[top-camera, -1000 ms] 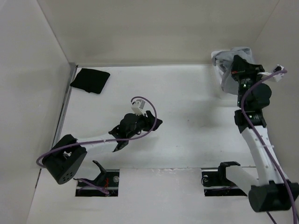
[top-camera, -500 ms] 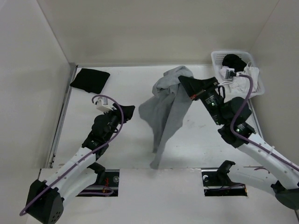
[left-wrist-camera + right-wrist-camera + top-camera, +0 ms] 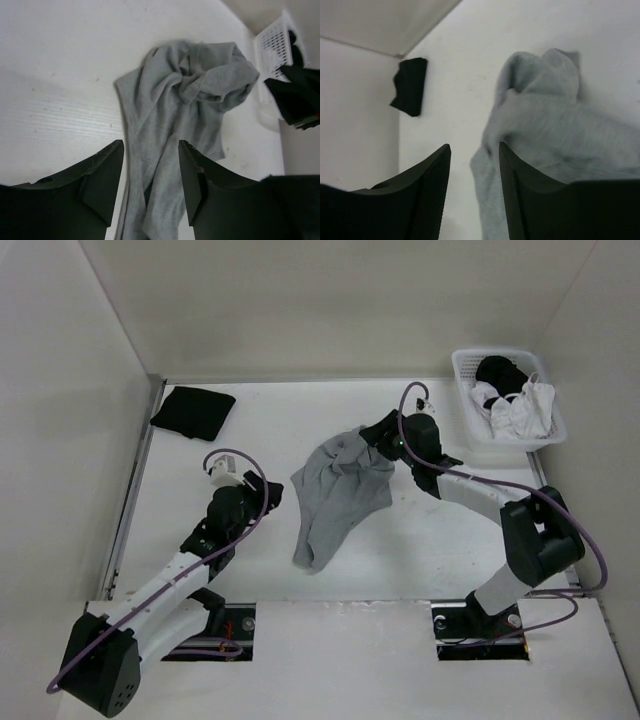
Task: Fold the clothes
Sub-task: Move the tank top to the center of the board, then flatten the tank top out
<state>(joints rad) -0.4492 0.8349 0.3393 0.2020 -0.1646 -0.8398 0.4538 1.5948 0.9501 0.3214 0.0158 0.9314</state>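
My left gripper (image 3: 150, 146) stood open and empty, left of centre. The grey tank top (image 3: 335, 490) lay crumpled at frame centre. My right gripper (image 3: 474, 150) had its jaws apart at the top's upper-right edge. Upper right, the white basket (image 3: 462, 364) held a black garment (image 3: 500, 371) and a white cloth (image 3: 522, 410).
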